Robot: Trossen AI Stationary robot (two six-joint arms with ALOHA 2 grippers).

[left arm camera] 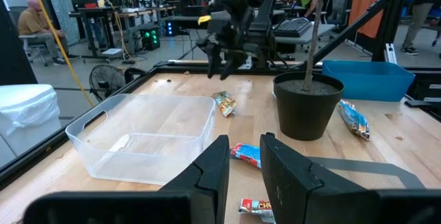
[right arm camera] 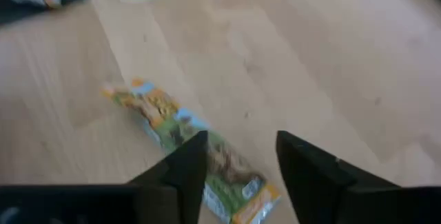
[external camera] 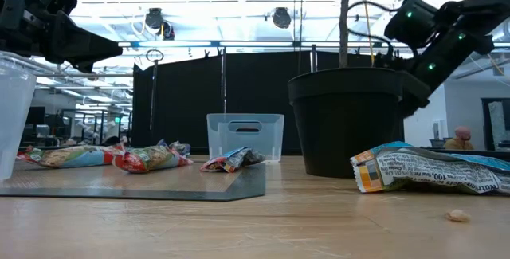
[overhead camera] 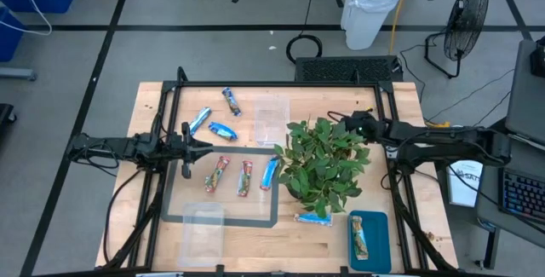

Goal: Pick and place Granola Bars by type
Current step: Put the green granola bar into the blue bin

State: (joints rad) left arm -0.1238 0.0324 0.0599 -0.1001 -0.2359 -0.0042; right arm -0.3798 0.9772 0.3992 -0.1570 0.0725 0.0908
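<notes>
Nearest bar: we see a wrapped bar (external camera: 430, 171) lying flat on bare wood at the table's front edge, well apart from both grippers.
Right gripper: we find the right gripper (right arm camera: 241, 141) released, fingers parted and holding nothing, hanging over the wood beside the plant (overhead camera: 324, 162).
Bar below it: a green-and-beige bar (right arm camera: 189, 138) lies on the table under those fingers, apart from them and slanted across their gap, in no tub or tray.
Risk there: we judge a straight descent could pinch one end only, so the bar swings or slips; the slick wrapper adds to that.
Second risk: leaves crowd this arm, and we think a sideways sweep could snag them or nudge the pot (left arm camera: 306, 107).
Left gripper: the left gripper (left arm camera: 244, 140) is parted a little and empty, with the clear tub (left arm camera: 145, 138) ahead of it to one side.
Bars ahead: a red bar (left arm camera: 244, 154) lies just beyond its fingertips.
Risk here: we suspect so narrow a gap could shove that bar instead of straddling it.
</notes>
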